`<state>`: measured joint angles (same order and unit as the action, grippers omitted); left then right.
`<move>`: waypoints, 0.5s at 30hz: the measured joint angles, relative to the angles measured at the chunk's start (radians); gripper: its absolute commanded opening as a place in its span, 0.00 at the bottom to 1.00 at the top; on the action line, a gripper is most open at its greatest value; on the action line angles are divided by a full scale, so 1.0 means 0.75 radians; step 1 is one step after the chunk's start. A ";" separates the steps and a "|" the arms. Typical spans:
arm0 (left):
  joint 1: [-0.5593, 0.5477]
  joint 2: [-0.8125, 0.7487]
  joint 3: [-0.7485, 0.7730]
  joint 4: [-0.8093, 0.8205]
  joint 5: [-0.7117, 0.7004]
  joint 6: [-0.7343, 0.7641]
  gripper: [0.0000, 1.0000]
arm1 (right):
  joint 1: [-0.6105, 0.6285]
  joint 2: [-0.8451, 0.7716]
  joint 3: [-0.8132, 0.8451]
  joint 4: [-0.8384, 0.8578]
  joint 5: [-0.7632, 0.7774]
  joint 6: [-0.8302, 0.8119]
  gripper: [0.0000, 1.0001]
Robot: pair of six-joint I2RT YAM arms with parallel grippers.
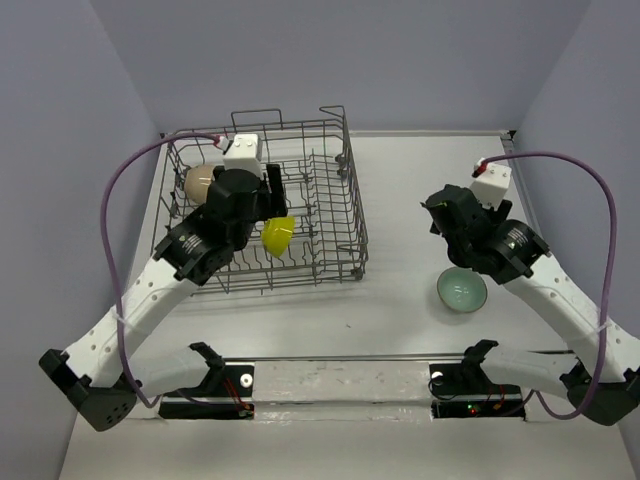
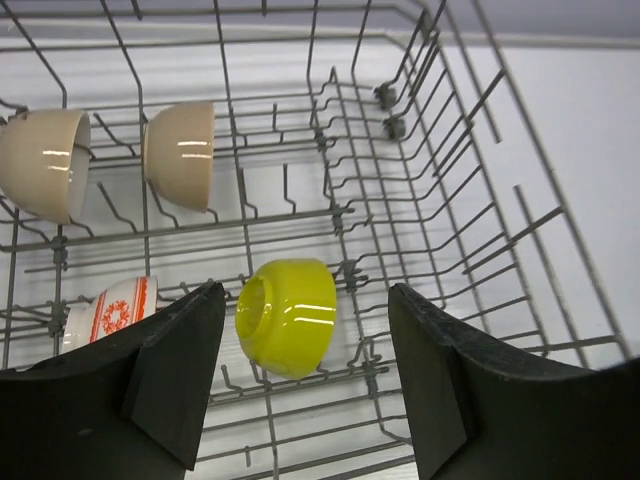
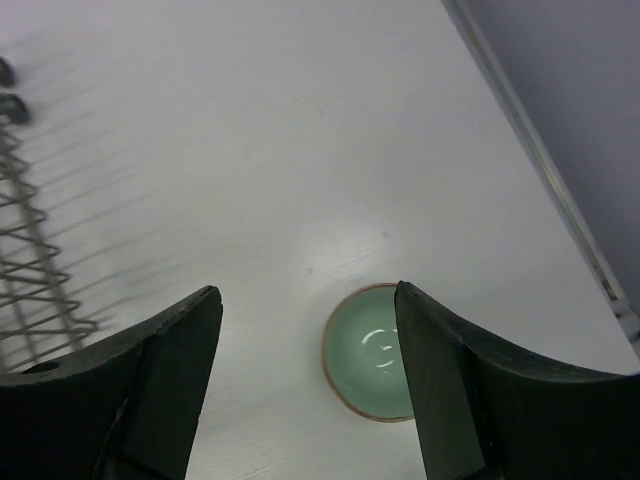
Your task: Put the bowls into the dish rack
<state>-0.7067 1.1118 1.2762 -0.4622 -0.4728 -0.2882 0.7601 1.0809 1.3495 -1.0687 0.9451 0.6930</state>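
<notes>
Patterned bowl (image 2: pixel 110 312), left-wrist view only

Bright even light, soft shadows, blurred near wrist-view edges.

Between the jaws of the left gripper (image 2: pixel 305 290) the yellow-green bowl (image 2: pixel 287 317) shines with a glossy glaze. Beyond the jaws to the left, two cream bowls (image 2: pixel 180 153) show the same gloss. The patterned bowl (image 2: pixel 113 310) by the left jaw looks smooth-glazed too. The dish rack (image 1: pixel 352 215) is thin, dull grey metal wire. The fingers (image 2: pixel 170 380) look like matt black plastic. Between the jaws of the right gripper (image 3: pixel 305 292) a glossy celadon bowl (image 3: pixel 372 352) sits on a smooth white table (image 3: pixel 250 150) with a faint sheen.
</notes>
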 measured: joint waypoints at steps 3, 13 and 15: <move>0.000 -0.098 0.004 0.049 0.043 0.011 0.75 | -0.208 0.012 -0.126 -0.005 -0.055 -0.010 0.77; 0.000 -0.193 -0.169 0.191 0.123 0.060 0.78 | -0.672 0.092 -0.351 0.078 -0.406 -0.107 0.76; 0.000 -0.197 -0.216 0.204 0.125 0.076 0.79 | -0.687 0.123 -0.379 0.083 -0.467 -0.121 0.76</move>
<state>-0.7067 0.9638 1.1141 -0.3088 -0.3790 -0.2314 0.2447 1.1732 1.0649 -1.0065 0.5949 0.6022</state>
